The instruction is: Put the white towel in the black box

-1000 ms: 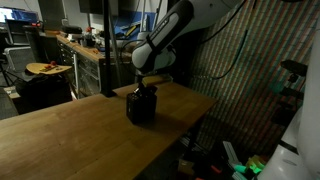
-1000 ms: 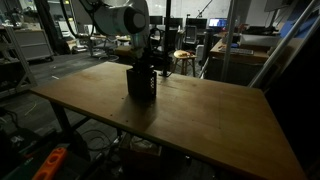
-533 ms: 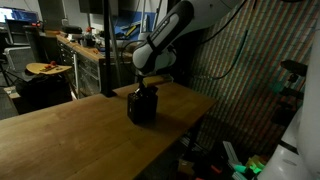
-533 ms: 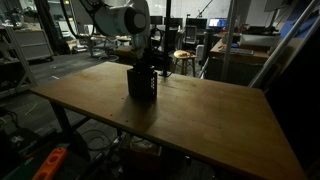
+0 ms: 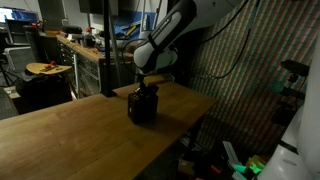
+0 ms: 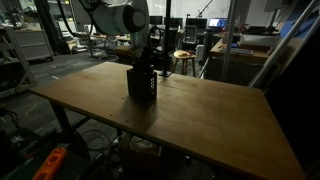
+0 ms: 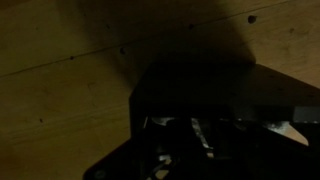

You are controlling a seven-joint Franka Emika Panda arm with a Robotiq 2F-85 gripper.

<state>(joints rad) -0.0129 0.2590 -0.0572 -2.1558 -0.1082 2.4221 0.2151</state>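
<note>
— While the wooden bench (image 5: 60, 140) stretches toward 8 o'clock, where is the black box (image 5: 141, 108)?
— Upright on it, in both exterior views. The tool (image 5: 147, 87) hangs at its 12 o'clock, tip at the opening; the arm (image 5: 170, 35) rises toward 1 o'clock.
— Clenched or released?
— Cannot tell; too dark. The white towel cannot be made out, only pale streaks (image 7: 200, 130) in the wrist view.

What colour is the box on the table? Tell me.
The box is black, clearest in an exterior view.

No txt, label, brand or no. can be read. Nothing legible is seen on the black box (image 6: 141, 85).
</note>
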